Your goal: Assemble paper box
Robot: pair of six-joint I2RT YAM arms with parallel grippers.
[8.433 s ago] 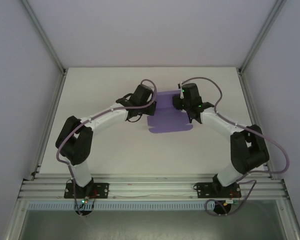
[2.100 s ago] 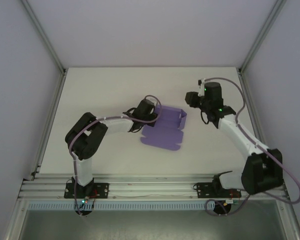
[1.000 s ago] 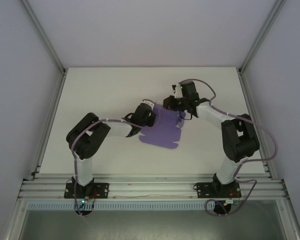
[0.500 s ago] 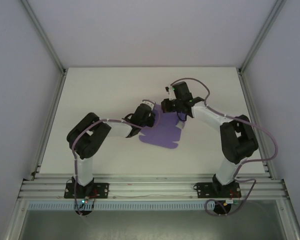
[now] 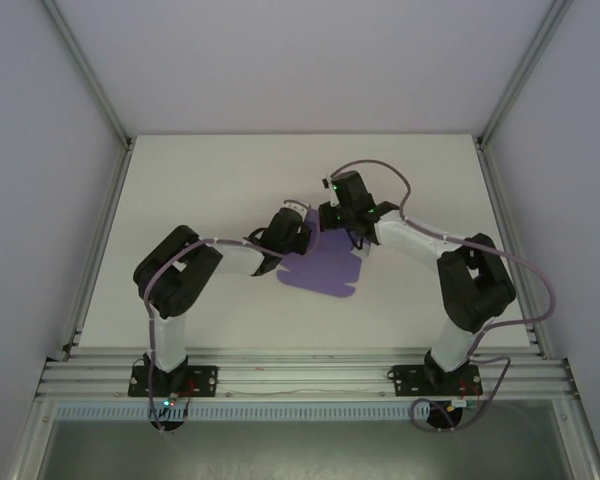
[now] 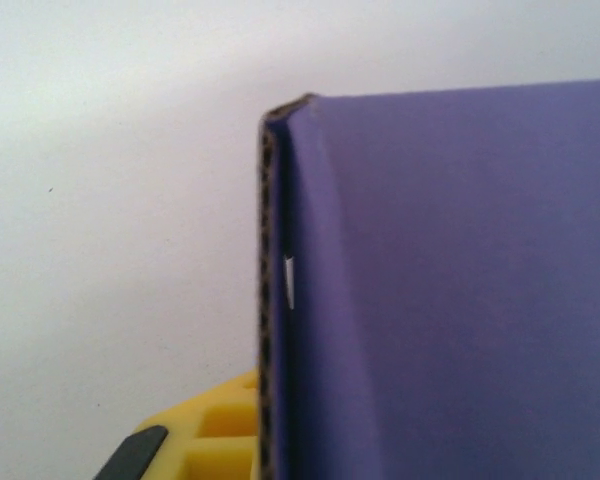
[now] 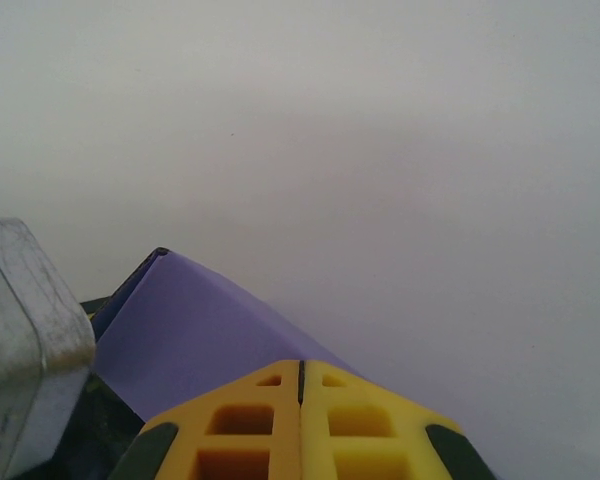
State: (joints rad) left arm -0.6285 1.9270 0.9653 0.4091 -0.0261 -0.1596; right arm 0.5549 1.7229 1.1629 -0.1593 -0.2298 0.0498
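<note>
The paper box (image 5: 325,268) is a purple card sheet lying mid-table, partly folded. My left gripper (image 5: 300,224) is at its back left corner. In the left wrist view one panel of the paper box (image 6: 450,290) stands upright, its corrugated edge running down beside my yellow finger (image 6: 212,435); the other finger is hidden behind the card, and my left gripper (image 6: 270,425) is shut on that panel. My right gripper (image 5: 329,215) hovers close by at the back edge. Its yellow fingers (image 7: 250,425) are pressed together with nothing between them; my right gripper (image 7: 301,366) points over a raised purple flap (image 7: 195,335).
The white table (image 5: 200,170) is ringed by pale enclosure walls and aluminium posts (image 5: 88,85). A metal rail (image 5: 300,380) runs along the near edge by the arm bases. The left arm's grey metal housing (image 7: 25,330) sits just left of my right fingers.
My right gripper has swung left along the box's back edge, closing in on the left gripper. The left arm has come down, and the sheet has turned and shifted nearer and to the left.
</note>
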